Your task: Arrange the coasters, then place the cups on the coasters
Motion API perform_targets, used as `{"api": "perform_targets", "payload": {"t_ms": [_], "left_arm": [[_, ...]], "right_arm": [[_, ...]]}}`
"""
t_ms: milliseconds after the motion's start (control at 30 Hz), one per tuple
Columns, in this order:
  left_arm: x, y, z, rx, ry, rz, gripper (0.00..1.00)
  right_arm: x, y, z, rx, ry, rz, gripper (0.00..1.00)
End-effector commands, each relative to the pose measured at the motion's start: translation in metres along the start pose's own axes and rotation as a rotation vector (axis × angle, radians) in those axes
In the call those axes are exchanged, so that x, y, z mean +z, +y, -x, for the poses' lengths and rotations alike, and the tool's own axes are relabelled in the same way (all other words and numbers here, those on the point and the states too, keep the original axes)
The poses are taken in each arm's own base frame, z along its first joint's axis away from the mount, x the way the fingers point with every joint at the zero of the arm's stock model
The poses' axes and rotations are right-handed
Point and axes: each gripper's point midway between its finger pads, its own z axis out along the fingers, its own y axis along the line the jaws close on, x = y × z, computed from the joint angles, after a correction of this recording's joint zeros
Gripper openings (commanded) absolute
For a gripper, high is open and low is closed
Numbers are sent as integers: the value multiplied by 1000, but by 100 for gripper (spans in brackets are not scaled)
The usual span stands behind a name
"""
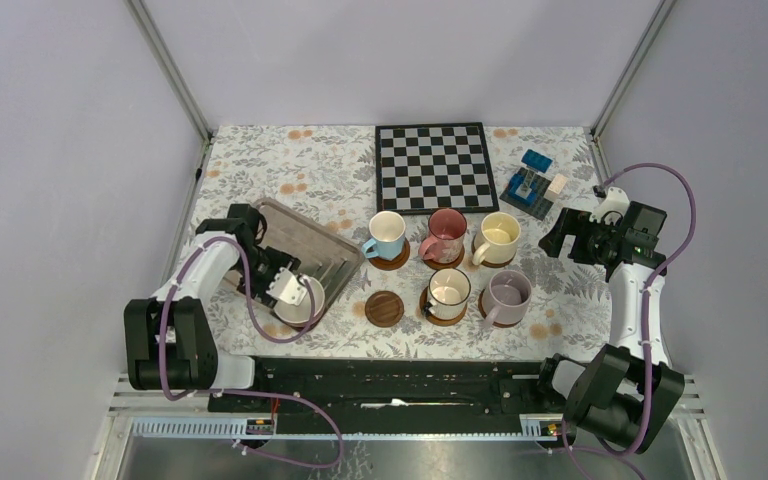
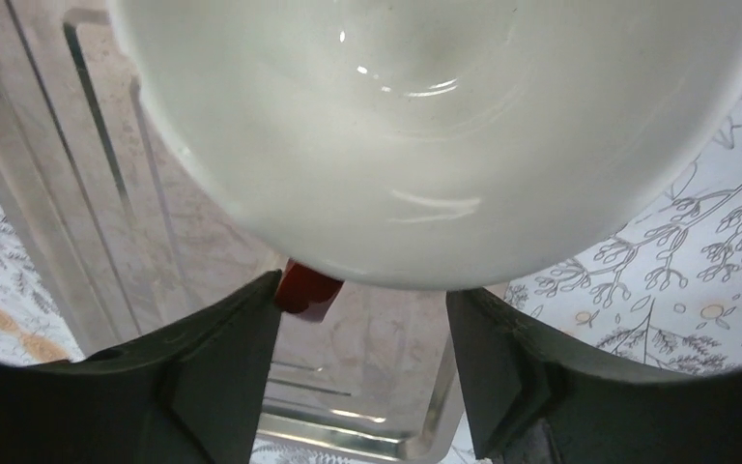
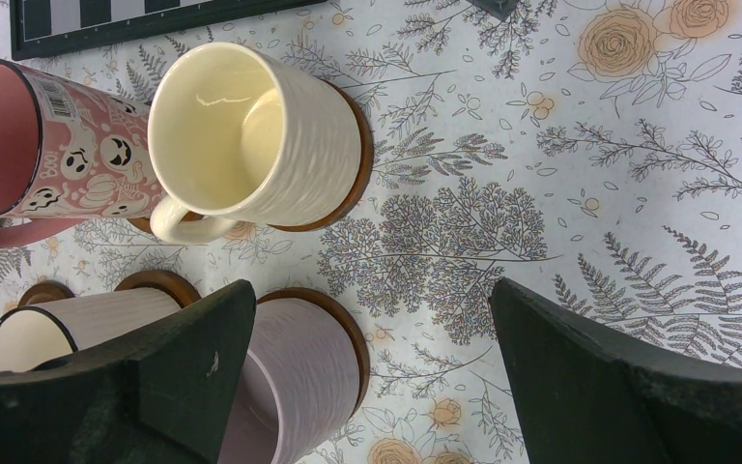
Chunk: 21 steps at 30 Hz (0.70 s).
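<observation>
A white cup (image 1: 302, 302) with a reddish-brown outside sits at the near right corner of the grey metal tray (image 1: 312, 240). My left gripper (image 1: 287, 284) hovers at it. In the left wrist view the cup (image 2: 425, 126) fills the top and its brown handle (image 2: 306, 289) lies against the left fingertip (image 2: 251, 319). The jaws stand apart around the handle. One coaster (image 1: 384, 308) lies bare. Light blue (image 1: 387, 235), pink (image 1: 447, 234), cream-yellow (image 1: 500, 236), white-and-brown (image 1: 450, 291) and lilac (image 1: 508, 293) cups stand on coasters. My right gripper (image 1: 562, 240) hangs open to their right, holding nothing.
A chessboard (image 1: 434, 167) lies at the back centre and a blue block toy (image 1: 532, 184) at the back right. In the right wrist view the gripper (image 3: 372, 288) is above flowered cloth beside the lilac cup (image 3: 299, 377) and cream-yellow cup (image 3: 251, 135).
</observation>
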Motion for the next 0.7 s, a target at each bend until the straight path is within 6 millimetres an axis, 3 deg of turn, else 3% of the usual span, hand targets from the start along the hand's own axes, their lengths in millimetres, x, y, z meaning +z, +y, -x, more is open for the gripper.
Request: {"api": "perform_targets", "payload": {"t_ms": [0,233,667], "left_arm": [[8,11,18,410,-69,21,68],[17,17,30,425,-101,31,66],[19,9,21,296,-79,-7,17]], "right_arm": [[-1,4,4,-22,-17,18,98],[0,3,2,-19,-9,14,98],[1,2,3,-20,-6,10,98]]}}
